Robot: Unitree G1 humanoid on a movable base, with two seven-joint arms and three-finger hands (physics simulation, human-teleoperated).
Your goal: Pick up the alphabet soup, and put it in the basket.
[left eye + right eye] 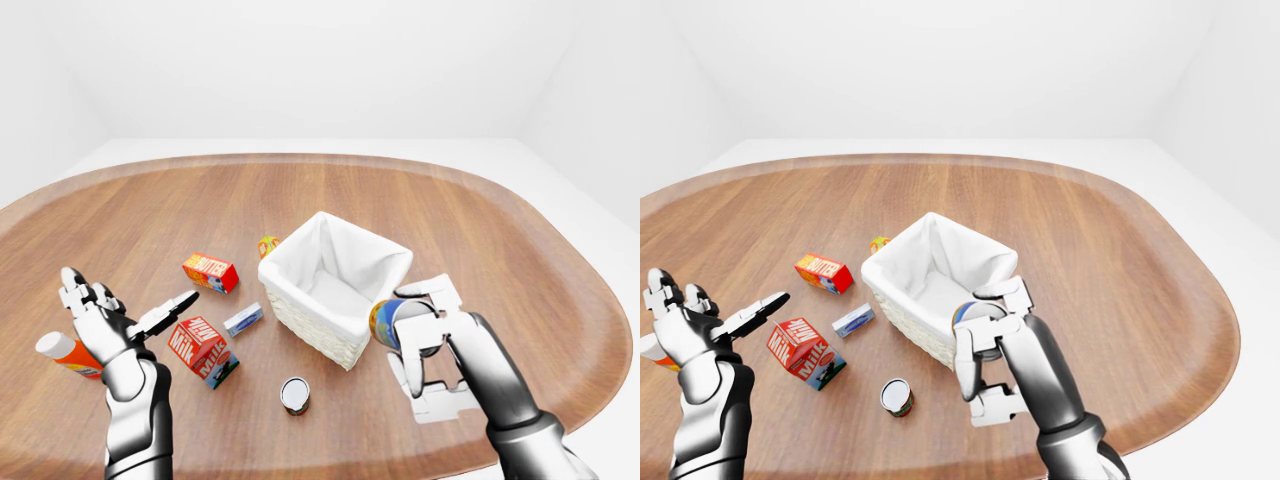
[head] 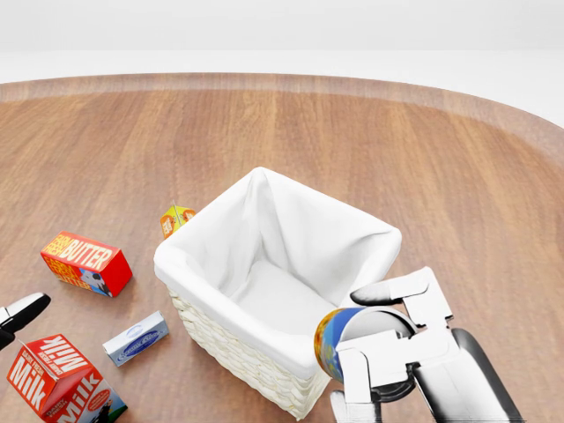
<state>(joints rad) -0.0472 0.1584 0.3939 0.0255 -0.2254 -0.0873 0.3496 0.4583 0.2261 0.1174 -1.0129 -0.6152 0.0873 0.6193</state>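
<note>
The place was a bare simulated test room: plain white walls (image 1: 300,60) at the top, 1 oval wooden table (image 1: 480,200) bearing groceries.

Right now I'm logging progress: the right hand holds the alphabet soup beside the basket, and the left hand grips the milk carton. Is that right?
Not quite. The left hand is open and empty, raised apart from the milk carton, as the left-eye view shows. The rest stands: the right hand holds the alphabet soup beside the basket.
</note>
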